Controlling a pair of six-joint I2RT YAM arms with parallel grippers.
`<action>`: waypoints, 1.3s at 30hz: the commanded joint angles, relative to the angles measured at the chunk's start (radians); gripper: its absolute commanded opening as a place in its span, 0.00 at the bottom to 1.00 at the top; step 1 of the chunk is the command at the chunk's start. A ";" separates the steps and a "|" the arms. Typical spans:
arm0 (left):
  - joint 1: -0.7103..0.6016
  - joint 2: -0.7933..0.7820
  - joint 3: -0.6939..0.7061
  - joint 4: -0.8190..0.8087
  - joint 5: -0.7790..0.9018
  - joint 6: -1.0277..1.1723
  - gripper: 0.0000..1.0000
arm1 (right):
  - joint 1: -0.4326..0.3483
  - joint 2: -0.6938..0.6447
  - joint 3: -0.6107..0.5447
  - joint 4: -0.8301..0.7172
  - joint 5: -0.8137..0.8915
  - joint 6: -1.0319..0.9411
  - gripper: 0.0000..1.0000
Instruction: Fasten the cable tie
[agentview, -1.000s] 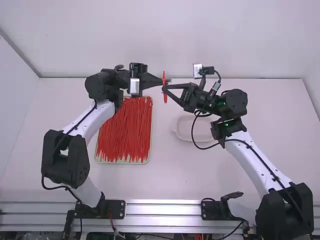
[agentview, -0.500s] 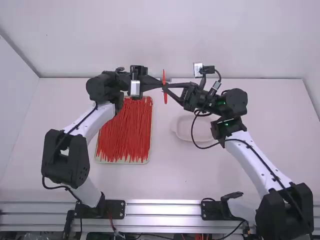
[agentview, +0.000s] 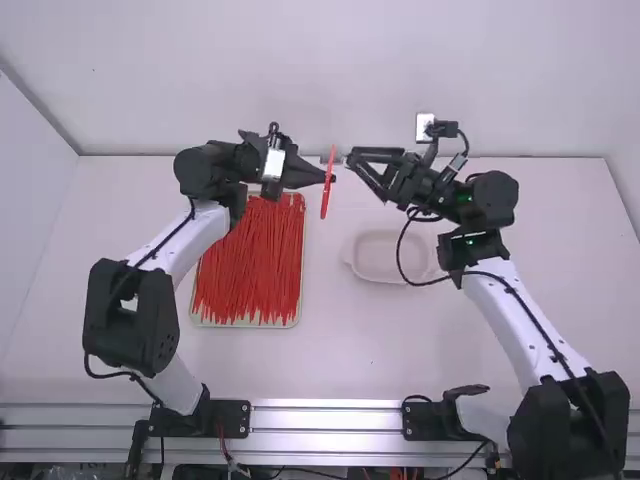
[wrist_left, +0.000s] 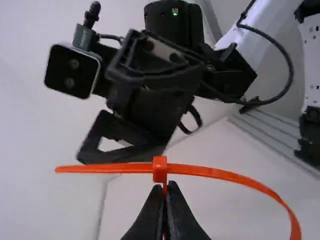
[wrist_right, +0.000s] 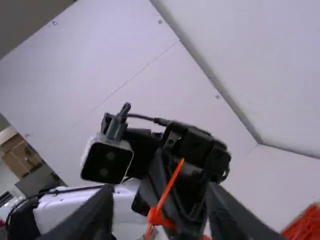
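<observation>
The left tool (wrist_left: 164, 194) is shut tight on the red cable tie (wrist_left: 159, 167), just under its head, in the air above the bench (agentview: 380, 340). The right tool (agentview: 352, 158) stands wide, near the tie but apart from it.

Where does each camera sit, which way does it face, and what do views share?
High view: above and behind the bases, looking forward and down at the table; left gripper and right gripper face each other.
Left wrist view: on the left wrist, facing the right gripper; own fingers pinch the cable tie.
Right wrist view: on the right wrist, facing the left gripper; own fingers spread.
Shared: every view shows the cable tie.
</observation>
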 joint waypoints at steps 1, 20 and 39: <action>-0.001 -0.001 0.016 0.012 0.026 -0.115 0.02 | -0.011 -0.008 0.032 0.003 -0.005 -0.009 0.74; -0.060 -0.001 0.015 0.046 -0.023 -0.302 0.02 | 0.014 -0.008 0.032 0.003 -0.051 0.055 0.95; -0.096 -0.001 0.015 0.068 -0.011 -0.301 0.02 | 0.036 -0.008 0.032 0.003 -0.060 0.098 0.26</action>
